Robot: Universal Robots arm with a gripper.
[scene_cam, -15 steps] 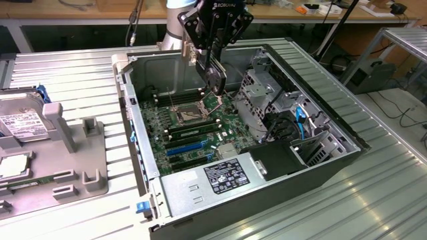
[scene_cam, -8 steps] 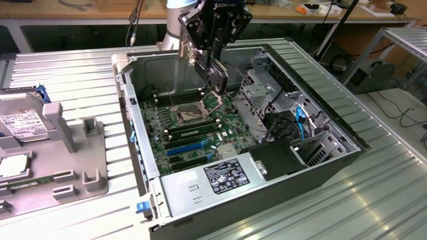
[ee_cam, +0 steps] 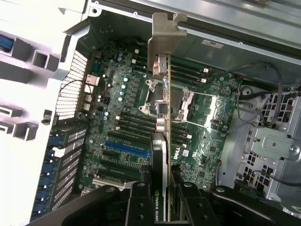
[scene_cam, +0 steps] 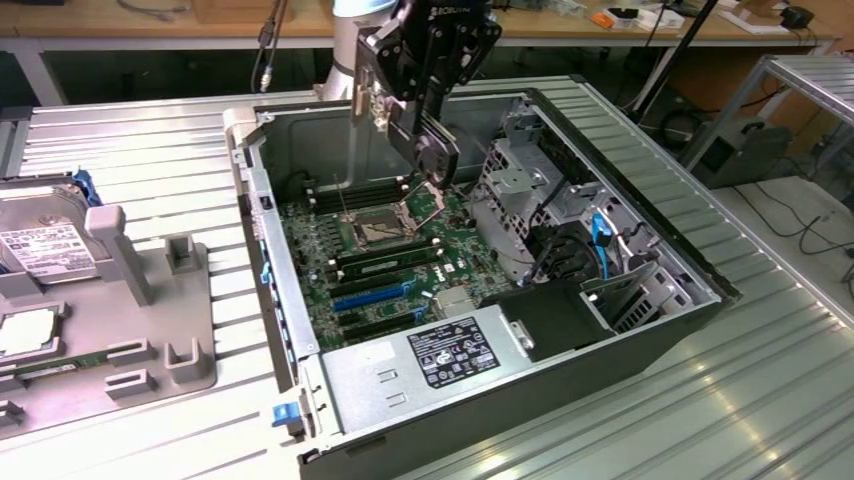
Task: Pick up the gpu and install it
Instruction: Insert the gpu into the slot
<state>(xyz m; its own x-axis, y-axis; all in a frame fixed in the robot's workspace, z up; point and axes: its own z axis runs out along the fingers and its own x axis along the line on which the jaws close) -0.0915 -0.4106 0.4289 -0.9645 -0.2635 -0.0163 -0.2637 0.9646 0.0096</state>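
I see the gpu [ee_cam: 159, 150] black with a pale grey bracket [ee_cam: 165, 35], gripper [ee_cam: 162, 188] black, motherboard [ee_cam: 124, 113] green with 1 blue slot [ee_cam: 127, 148], cables [scene_cam: 603, 250] blue, hard drive [scene_cam: 60, 210] silver with a white label [scene_cam: 38, 250], table [scene_cam: 160, 150] pale silver and ribbed

Matt black plastic on the gpu [ee_cam: 160, 155], pale bare metal on its bracket [ee_cam: 162, 33]; glossy green laminate on the motherboard [ee_cam: 122, 117]; dull grey sheet steel inside the computer case [ee_cam: 225, 47]; ribbed, shiny metal on the table [scene_cam: 747, 400]; matt grey plastic on the tray [scene_cam: 147, 340].
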